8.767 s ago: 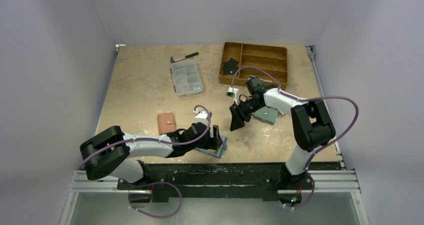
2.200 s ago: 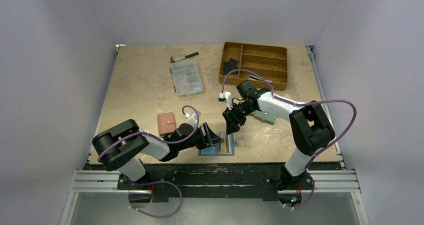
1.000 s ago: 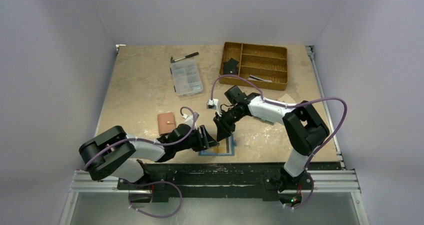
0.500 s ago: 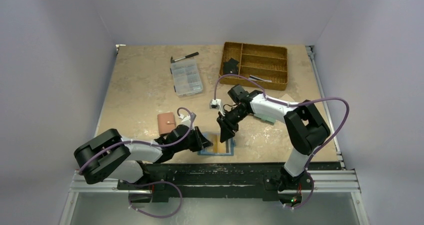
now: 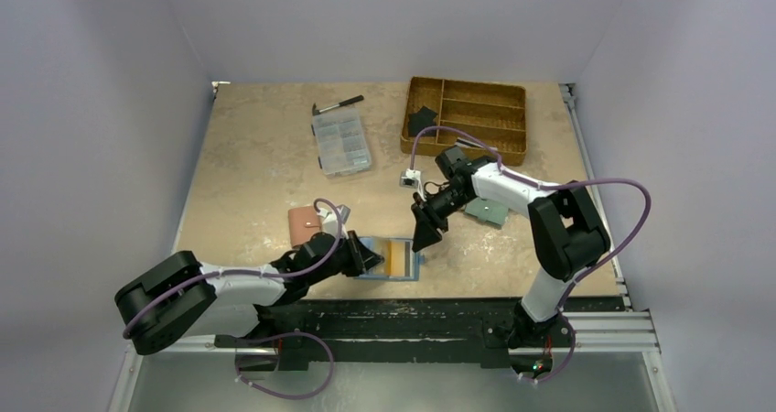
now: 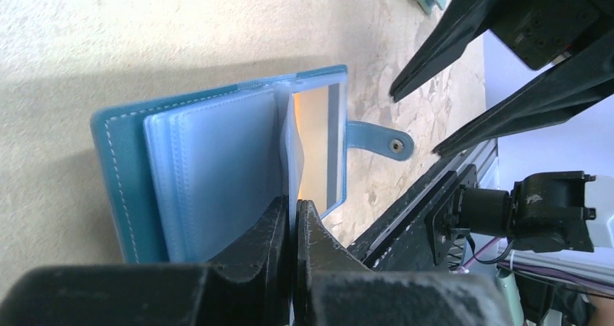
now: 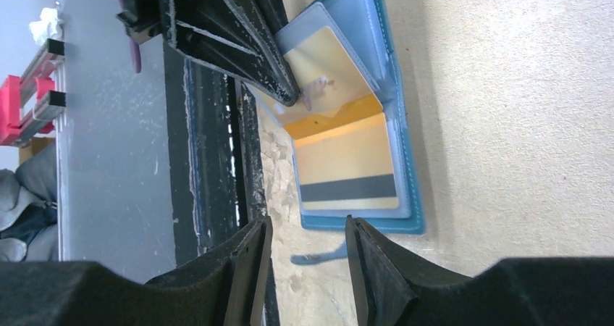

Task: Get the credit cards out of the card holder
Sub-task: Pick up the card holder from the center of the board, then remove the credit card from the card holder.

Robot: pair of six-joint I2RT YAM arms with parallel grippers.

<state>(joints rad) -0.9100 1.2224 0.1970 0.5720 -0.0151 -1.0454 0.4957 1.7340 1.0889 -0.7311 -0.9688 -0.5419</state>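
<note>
From my station, the bench (image 5: 256,183) fills the overhead view, sandy and scuffed. The left arm (image 5: 229,284) lies low along the near edge. The right arm (image 5: 549,211) reaches in from the right side towards the middle.

At the far right I see a wooden tray (image 5: 480,110) with dividers and a dark item (image 5: 422,119) in its left compartment. A clear organiser box (image 5: 341,143) lies to the tray's left.

The card holder (image 5: 389,257) lies open near the near edge of the bench, between the two arms. Its lighter blue sleeves face up. A pink wallet (image 5: 305,223) lies just beside the left arm. A pale teal wallet (image 5: 485,212) is partly hidden under the right arm.

My left fingers (image 6: 279,228) are clenched on the edge of one clear sleeve of the card holder, holding it lifted off the rest. My right fingers (image 7: 250,261) hover just above the card holder's right side. They are spread apart with nothing between them.

One tan card (image 7: 347,174), with a dark stripe, lies flat in the exposed pocket. A second tan card (image 7: 326,80) shows through the lifted sleeve.

A hammer (image 5: 339,105) lies at the organiser box's far end. The snap tab (image 6: 380,143) sticks out of the card holder's edge and lies flat on the bench.
</note>
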